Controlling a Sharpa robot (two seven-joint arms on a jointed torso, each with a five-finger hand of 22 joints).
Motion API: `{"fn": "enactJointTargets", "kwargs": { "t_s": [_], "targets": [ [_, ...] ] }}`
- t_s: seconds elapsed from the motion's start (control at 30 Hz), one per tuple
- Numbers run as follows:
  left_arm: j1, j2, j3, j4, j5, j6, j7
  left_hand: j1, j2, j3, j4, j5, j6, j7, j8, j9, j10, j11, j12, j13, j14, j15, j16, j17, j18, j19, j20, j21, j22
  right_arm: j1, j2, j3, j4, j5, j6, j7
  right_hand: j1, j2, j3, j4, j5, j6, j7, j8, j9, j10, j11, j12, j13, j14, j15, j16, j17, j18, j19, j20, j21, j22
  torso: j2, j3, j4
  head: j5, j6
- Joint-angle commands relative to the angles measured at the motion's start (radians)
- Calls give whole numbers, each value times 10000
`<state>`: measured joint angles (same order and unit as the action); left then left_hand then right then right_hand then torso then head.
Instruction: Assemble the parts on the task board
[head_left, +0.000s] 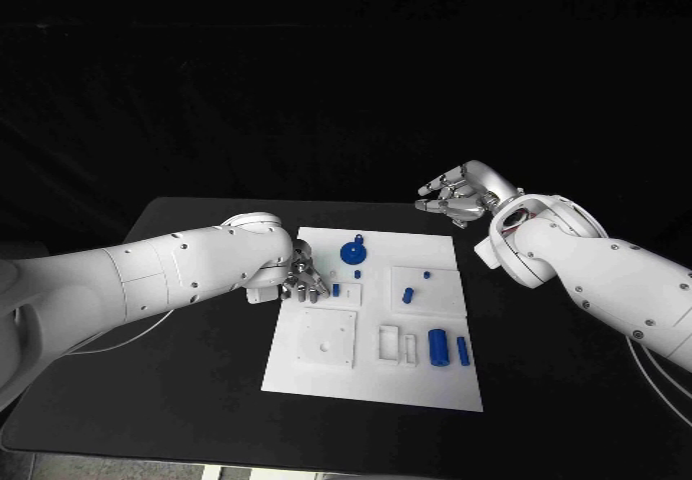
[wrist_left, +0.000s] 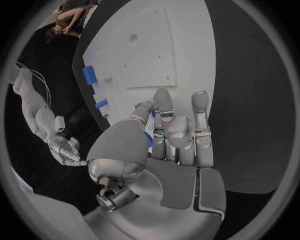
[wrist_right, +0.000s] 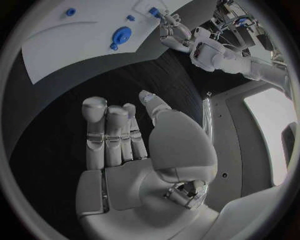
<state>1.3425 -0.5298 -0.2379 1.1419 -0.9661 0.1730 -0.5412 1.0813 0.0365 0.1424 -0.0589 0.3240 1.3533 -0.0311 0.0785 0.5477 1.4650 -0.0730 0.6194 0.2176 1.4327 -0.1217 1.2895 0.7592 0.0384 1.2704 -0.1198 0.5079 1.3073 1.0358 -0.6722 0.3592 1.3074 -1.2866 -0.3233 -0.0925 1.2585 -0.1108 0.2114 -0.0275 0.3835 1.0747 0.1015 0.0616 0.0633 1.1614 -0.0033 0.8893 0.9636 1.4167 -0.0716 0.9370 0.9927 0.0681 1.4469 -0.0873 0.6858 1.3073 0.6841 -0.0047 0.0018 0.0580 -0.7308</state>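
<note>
Black table (head_left: 173, 380), left robot hand (head_left: 303, 280) shut beside blue part (wrist_left: 149, 138) at task board (head_left: 433, 385), right robot hand (head_left: 462, 195) empty, fingers apart

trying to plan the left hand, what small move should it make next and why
Probably open the left hand, then close it on the small blue part at its fingertips and lift. That hand sits at the task board's left edge beside this part; the right hand hovers off the board, holding nothing.

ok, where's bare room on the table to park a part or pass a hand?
Free: black table left of the task board, and the strip right of it under the right arm. Crowded: the board's left edge at the left hand, and around the blue parts.
</note>
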Motion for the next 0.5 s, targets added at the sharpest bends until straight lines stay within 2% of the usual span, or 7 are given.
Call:
{"fn": "enactJointTargets", "kwargs": {
  "t_s": [0.03,0.2,0.3,0.4,0.43,0.5],
  "targets": [
    [-61,32,-30,4,60,201,-19,-37,-114,-14,73,-76,-57,3,5,0,509,-49,29,-11,5,6,-23,-21,24,52,-5,-42,178,-5,1,4,5,-15,100,62,-65,-57,-10,59,67,-75,21,2,-6,-56,5,4,-10,-44,26,-61,-9,140,17,6,-61,811,-4,-6,8,-13,-6],
    [-61,2,-29,-5,55,162,-25,-95,-224,-122,214,-187,-50,-4,10,0,509,-52,23,-17,1,-1,-34,-38,21,55,-11,-46,178,-6,-5,4,-2,-14,99,62,-65,-57,-10,59,67,-75,21,2,-6,-56,5,4,-10,-44,26,-61,-9,140,17,6,-61,811,-6,-10,9,-25,4],
    [-61,-32,-28,-6,48,129,-10,-125,-301,-209,332,-542,-33,-6,16,2,509,-53,28,-16,4,-4,-33,-37,21,56,-13,-52,176,-9,-9,4,-5,-13,98,64,-65,-57,-10,59,67,-75,21,2,-6,-56,5,4,-10,-44,26,-61,-9,140,17,6,-61,811,-4,-13,7,-33,14],
    [-62,-75,-26,7,43,108,21,-178,-480,-326,538,-1037,3,-2,25,7,510,-52,28,-15,1,-4,-36,-40,16,59,-16,-57,178,-14,-12,4,-8,-13,96,65,-65,-57,-10,59,67,-75,21,2,-6,-56,5,4,-10,-44,26,-61,-9,140,17,6,-61,811,-6,-11,11,-45,16],
    [-62,-94,-26,17,42,104,37,-202,-591,-345,643,-1348,21,-2,29,8,509,-51,29,-15,2,-2,-37,-39,13,57,-17,-60,177,-16,-13,4,-10,-13,95,65,-65,-57,-10,59,67,-75,21,2,-6,-56,5,4,-10,-44,26,-61,-9,140,17,6,-61,811,-7,-12,10,-48,15],
    [-61,-140,-25,54,42,99,64,-262,-997,-213,1005,-2209,81,6,48,19,509,-47,27,-13,-5,1,-49,-57,9,57,-21,-68,176,-22,-17,4,-11,-13,92,67,-65,-57,-10,59,67,-75,21,2,-6,-56,5,4,-10,-44,26,-61,-9,140,17,6,-61,811,-8,-13,9,-58,11]
  ]
}}
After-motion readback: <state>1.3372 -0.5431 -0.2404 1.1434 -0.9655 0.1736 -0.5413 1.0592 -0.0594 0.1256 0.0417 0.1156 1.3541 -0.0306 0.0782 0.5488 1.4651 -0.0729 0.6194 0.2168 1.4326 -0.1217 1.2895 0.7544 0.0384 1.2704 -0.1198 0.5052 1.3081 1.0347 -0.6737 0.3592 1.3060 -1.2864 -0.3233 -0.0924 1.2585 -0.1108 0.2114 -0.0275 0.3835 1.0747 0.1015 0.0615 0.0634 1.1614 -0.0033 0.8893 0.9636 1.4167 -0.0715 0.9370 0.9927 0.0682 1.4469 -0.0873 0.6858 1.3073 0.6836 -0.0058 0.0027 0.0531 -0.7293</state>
